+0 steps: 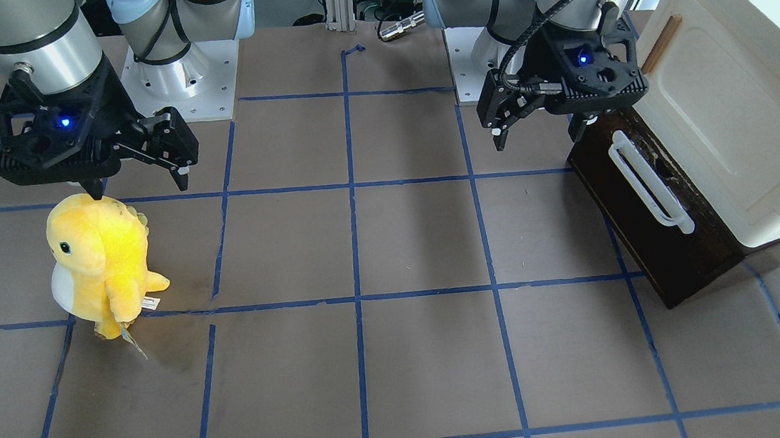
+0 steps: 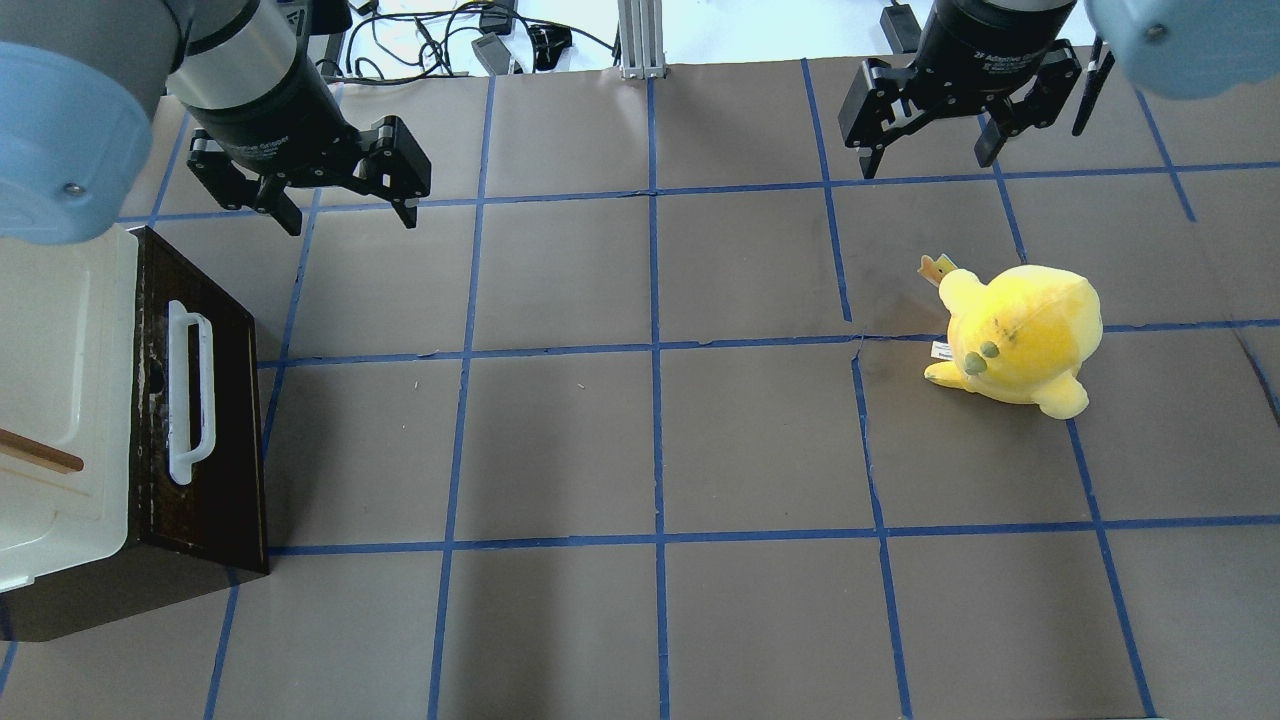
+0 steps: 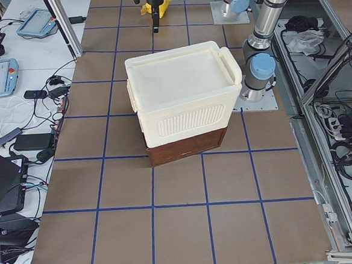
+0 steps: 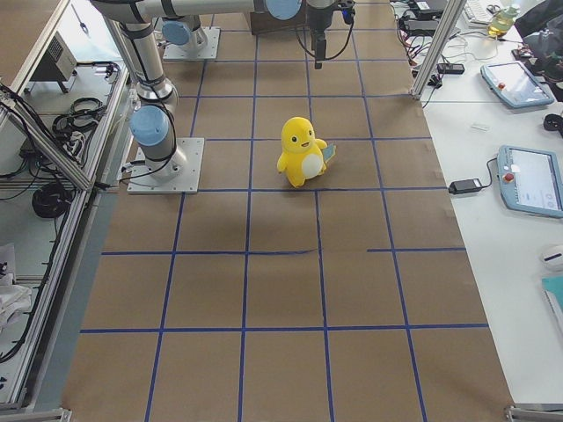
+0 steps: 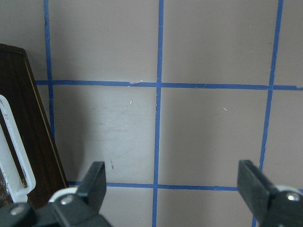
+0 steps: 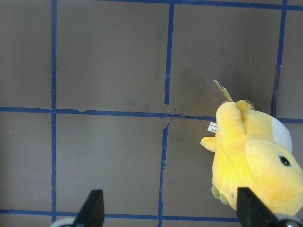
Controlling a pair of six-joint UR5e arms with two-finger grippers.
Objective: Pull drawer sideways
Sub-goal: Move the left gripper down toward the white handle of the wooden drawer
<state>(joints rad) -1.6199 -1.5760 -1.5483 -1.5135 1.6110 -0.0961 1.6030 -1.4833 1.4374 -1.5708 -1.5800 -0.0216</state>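
Note:
The drawer (image 2: 215, 420) has a dark brown wooden front and a long white bar handle (image 2: 190, 392). It sits at the base of a cream cabinet (image 2: 60, 400) at the table's left end, and looks closed. It also shows in the front-facing view (image 1: 645, 225) and at the left edge of the left wrist view (image 5: 21, 142). My left gripper (image 2: 345, 210) is open and empty, hovering above the table just beyond the drawer's far corner. My right gripper (image 2: 930, 160) is open and empty, far off, above the table beyond a yellow plush.
A yellow plush toy (image 2: 1020, 335) stands on the right half of the table, also in the right wrist view (image 6: 255, 156). The cabinet door has a small brown wooden handle (image 2: 40, 452). Blue tape lines grid the brown table (image 2: 650, 450).

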